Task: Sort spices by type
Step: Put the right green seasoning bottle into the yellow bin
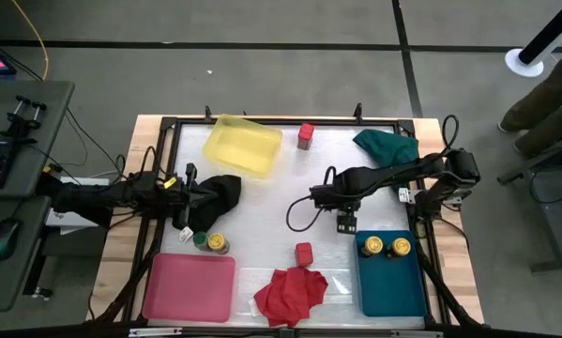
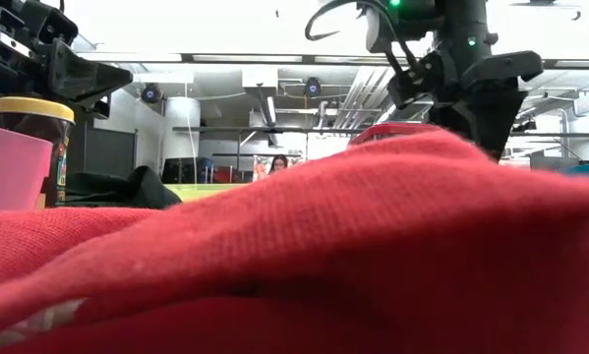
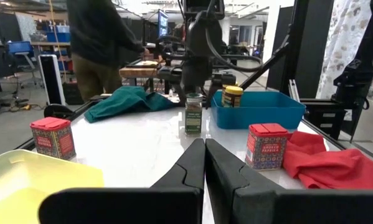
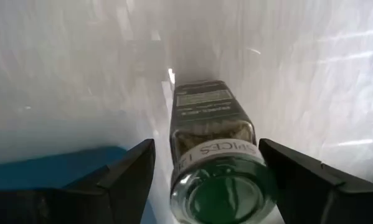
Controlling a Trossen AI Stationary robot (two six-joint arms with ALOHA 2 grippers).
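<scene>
A: Start at the left. What is the left gripper (image 1: pixel 189 174) doing?

B: It waits over the black cloth (image 1: pixel 220 199), jaws pressed together, holding nothing.

A: And near it?

B: The yellow tray (image 1: pixel 243 145) lies behind it. In front stand two jars, a green-lidded one (image 1: pixel 200 240) touching a yellow-lidded one (image 1: pixel 219 245), just behind the pink tray (image 1: pixel 190 286).

A: The middle?

B: One red box (image 1: pixel 306 135) stands at the back, next to the yellow tray. Another red box (image 1: pixel 304 253) stands in front, touching the red cloth (image 1: pixel 290 291).

A: Then the right gripper (image 4: pixel 206 168)?

B: It is down at the surface just behind the teal tray (image 1: pixel 390 282). Its jaws are spread, one on each side of a green jar (image 4: pixel 214 149) that stands upright between them. The fingers (image 4: pixel 121 177) stand clear of the glass, so nothing is pinched.

A: And farther right?

B: Two yellow jars (image 1: pixel 371 247) sit side by side at the back of the teal tray. The green cloth (image 1: pixel 388 145) lies at the back right.
</scene>
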